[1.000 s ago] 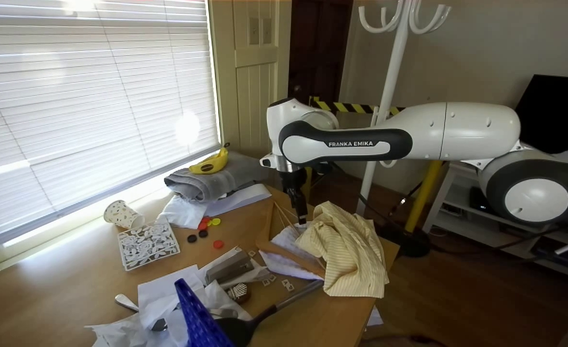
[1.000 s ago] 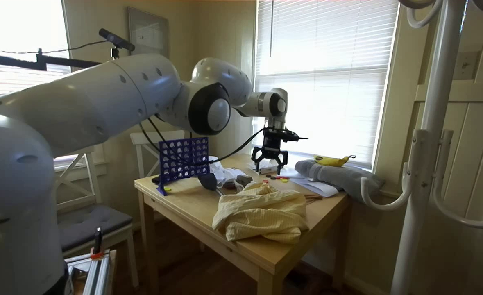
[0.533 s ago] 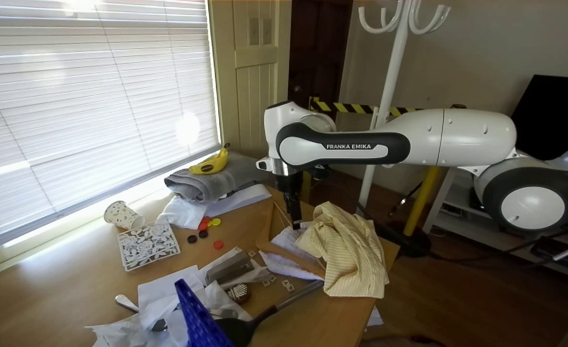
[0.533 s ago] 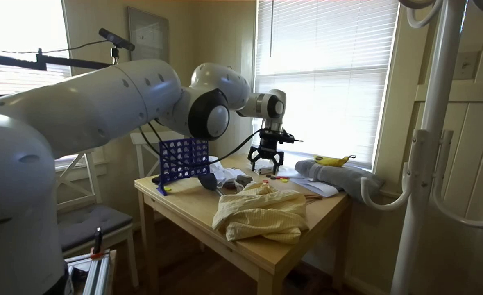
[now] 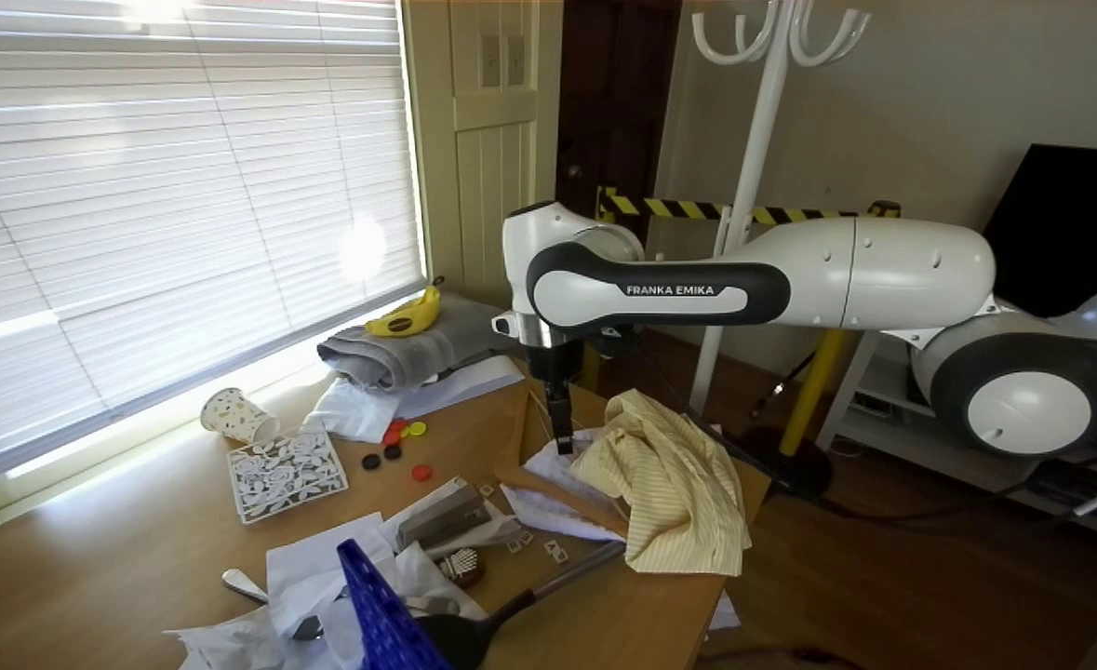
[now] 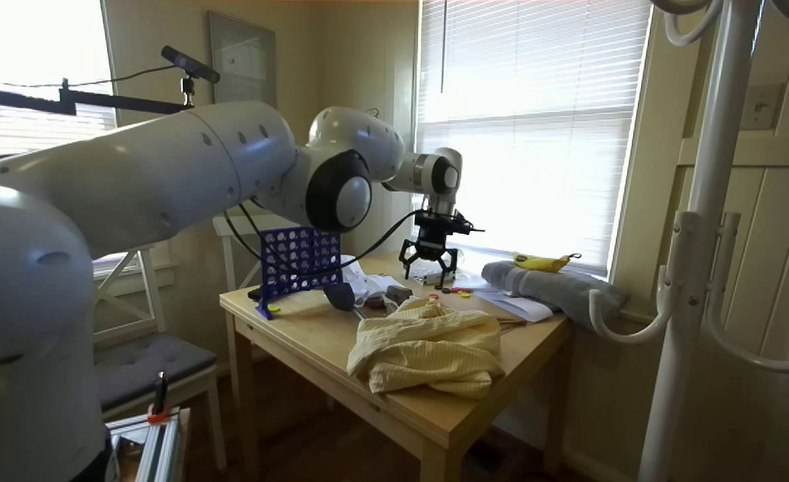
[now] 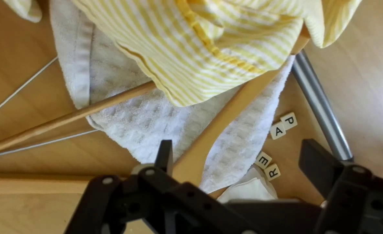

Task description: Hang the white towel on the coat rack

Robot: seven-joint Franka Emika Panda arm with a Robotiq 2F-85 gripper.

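Observation:
The white towel (image 7: 236, 146) lies on the table, partly hidden under a yellow striped cloth (image 7: 194, 55). A curved wooden piece (image 7: 217, 133) and a thin wooden rod (image 7: 81, 112) lie across it. The towel (image 5: 543, 512) also shows in an exterior view beside the striped cloth (image 5: 669, 493). My gripper (image 7: 238, 154) is open and empty above the towel's near end. One finger (image 7: 164, 154) is over the towel's edge, the other over the table. In an exterior view the gripper (image 6: 425, 278) hangs pointing down. The white coat rack (image 5: 757, 149) stands beyond the table, also in an exterior view (image 6: 709, 174).
Letter tiles (image 7: 278, 130) and a metal handle (image 7: 321, 104) lie beside the towel. A grey towel (image 5: 385, 358) with a yellow banana pouch (image 5: 406, 316) lies by the window. A blue game grid (image 6: 300, 261) stands on the table. Paper, coloured discs and a cup (image 5: 232, 417) lie around.
My gripper has moved a little to the left in both exterior views, at about the same height. The cloths and other objects have not moved.

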